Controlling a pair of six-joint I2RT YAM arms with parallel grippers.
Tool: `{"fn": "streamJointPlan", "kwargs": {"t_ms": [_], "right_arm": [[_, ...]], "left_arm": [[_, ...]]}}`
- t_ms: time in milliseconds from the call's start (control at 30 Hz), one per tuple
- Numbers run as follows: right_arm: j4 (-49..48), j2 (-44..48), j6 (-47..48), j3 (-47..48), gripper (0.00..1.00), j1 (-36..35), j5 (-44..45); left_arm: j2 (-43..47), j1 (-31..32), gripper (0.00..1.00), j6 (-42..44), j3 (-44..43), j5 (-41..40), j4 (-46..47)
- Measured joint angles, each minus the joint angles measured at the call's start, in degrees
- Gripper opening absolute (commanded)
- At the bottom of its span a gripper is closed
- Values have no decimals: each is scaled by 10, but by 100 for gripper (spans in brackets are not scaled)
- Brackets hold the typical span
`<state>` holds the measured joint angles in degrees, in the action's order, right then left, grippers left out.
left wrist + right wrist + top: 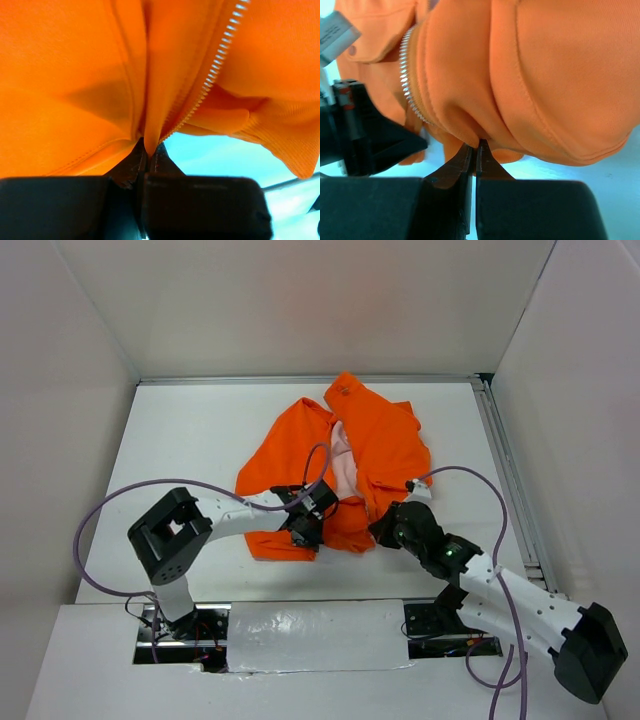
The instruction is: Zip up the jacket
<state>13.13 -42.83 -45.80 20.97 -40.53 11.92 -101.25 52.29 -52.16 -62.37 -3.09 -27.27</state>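
Note:
The bright orange jacket [370,455] lies crumpled and open in the middle of the white table, its pale lining [345,468] showing down the centre. My left gripper [305,523] sits at the bottom hem on the left front panel and is shut on a fold of jacket fabric [150,142] beside the pale zipper teeth [212,70]. My right gripper [385,525] is at the hem of the right panel, shut on a fold of orange cloth [479,141]. A row of zipper teeth [406,75] runs at the left of the right wrist view, with the left gripper's black body [365,130] close by.
White walls enclose the table [190,430] on the left, back and right. A metal rail [510,480] runs along the right edge. Purple cables [150,488] loop from both arms. The arm bases [300,635] stand at the near edge.

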Motion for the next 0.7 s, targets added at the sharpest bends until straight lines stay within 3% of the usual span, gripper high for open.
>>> {"fn": "streamJointPlan", "kwargs": {"t_ms": [333, 367, 400, 500, 700], "right_arm": [[-41, -101, 16, 8, 0, -8, -47], [-45, -116, 18, 14, 0, -14, -49], [-48, -132, 20, 21, 0, -21, -51], [-56, -181, 20, 48, 0, -42, -49], [-69, -224, 13, 67, 0, -51, -37]], "left_arm": [[15, 1, 0, 10, 24, 31, 18], [18, 1, 3, 10, 28, 34, 20], [21, 1, 18, 10, 31, 37, 21], [25, -2, 37, 12, 39, 46, 24], [42, -6, 51, 17, 53, 63, 24]]}}
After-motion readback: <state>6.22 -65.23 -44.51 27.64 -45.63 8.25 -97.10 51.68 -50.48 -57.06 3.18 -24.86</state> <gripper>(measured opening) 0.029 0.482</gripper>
